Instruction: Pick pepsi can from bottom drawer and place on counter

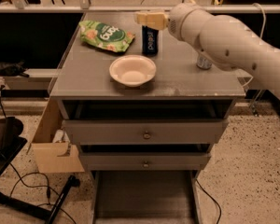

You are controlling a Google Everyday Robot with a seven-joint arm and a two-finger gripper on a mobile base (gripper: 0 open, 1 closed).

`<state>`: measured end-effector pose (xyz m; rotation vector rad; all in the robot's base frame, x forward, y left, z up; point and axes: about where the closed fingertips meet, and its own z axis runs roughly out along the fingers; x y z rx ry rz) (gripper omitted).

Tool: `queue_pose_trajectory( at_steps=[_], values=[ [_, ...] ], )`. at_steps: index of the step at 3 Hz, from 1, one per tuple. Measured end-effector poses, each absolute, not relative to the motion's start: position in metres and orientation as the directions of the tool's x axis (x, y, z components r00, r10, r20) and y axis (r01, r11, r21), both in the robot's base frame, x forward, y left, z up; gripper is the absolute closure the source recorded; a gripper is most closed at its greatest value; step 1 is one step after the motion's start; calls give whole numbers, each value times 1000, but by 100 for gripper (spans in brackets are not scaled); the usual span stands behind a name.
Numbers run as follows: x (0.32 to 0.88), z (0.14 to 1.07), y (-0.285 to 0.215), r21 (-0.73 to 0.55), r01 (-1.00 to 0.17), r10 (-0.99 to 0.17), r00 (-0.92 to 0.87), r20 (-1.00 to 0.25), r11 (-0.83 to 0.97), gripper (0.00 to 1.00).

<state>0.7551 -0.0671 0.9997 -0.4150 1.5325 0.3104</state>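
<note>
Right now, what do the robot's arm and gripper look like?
The arm is thick, rounded and off-white, with smooth tube-like segments and small dark dots. Its gripper, a tan, blocky piece, is just above the pepsi can at the back of the counter.

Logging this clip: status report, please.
Pincer over top of short dark-blue pepsi can. Can upright on flat grey counter, behind round white bowl. Green snack bag left, not blocking.

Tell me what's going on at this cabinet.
The robot's gripper hangs right over the pepsi can, which stands upright at the back of the counter, between a green snack bag and a silver can. A white bowl sits in front. The bottom drawer is pulled open.
</note>
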Motion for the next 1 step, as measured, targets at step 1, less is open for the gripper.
queue_pose_trajectory(
  at_steps=[1],
  values=[
    [668, 1037, -95, -190, -435, -183, 58, -981, 880, 0]
  ],
)
